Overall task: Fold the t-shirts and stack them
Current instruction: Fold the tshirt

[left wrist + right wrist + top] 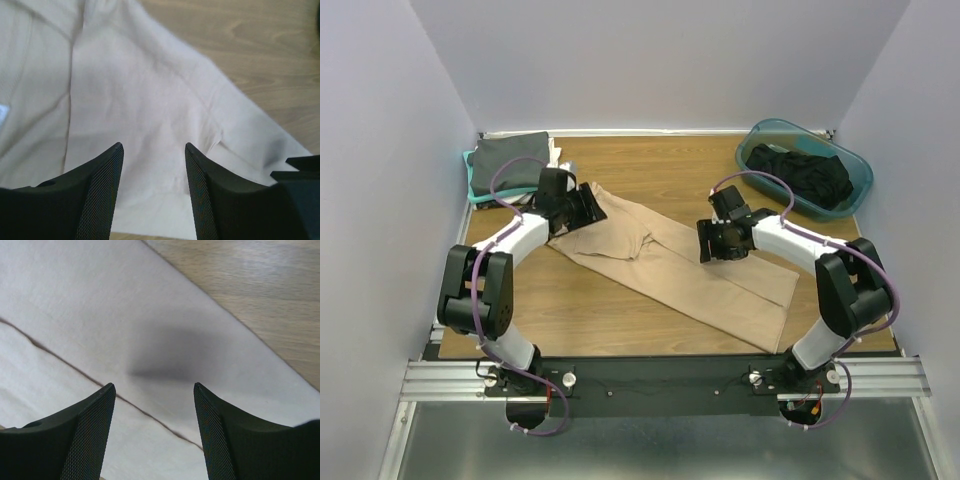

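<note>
A tan t-shirt (670, 265) lies folded into a long strip, running from back left to front right across the wooden table. My left gripper (588, 208) hovers over its back left end, open and empty; the left wrist view shows pale cloth (140, 100) between the fingers. My right gripper (712, 242) hovers over the strip's middle right, open and empty, above a fold edge in the cloth (150, 340). A stack of folded shirts, dark grey on top with teal and white under it (510, 160), sits at the back left. A black shirt (802, 172) lies in the tub.
A teal plastic tub (855, 185) stands at the back right corner. Bare wooden table (650, 165) shows behind the tan shirt and at the front left. White walls close in the table on three sides.
</note>
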You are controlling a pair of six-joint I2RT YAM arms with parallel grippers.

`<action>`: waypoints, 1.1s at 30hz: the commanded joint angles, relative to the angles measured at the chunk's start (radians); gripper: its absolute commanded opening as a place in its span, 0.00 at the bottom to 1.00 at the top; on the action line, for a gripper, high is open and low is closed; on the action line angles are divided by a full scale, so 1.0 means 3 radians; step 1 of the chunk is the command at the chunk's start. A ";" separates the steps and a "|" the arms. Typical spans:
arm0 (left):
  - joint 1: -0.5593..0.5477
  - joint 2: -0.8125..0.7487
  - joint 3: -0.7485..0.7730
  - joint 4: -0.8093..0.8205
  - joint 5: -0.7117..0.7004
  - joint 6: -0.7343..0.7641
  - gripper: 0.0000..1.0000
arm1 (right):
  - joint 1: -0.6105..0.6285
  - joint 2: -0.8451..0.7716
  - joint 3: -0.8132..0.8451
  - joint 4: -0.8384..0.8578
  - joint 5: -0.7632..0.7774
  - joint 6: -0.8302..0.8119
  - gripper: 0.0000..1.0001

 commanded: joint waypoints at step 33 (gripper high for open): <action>-0.0179 0.1773 0.1373 -0.0207 0.0283 -0.0024 0.61 | 0.0007 0.0332 -0.0328 0.0267 -0.1206 0.0205 0.69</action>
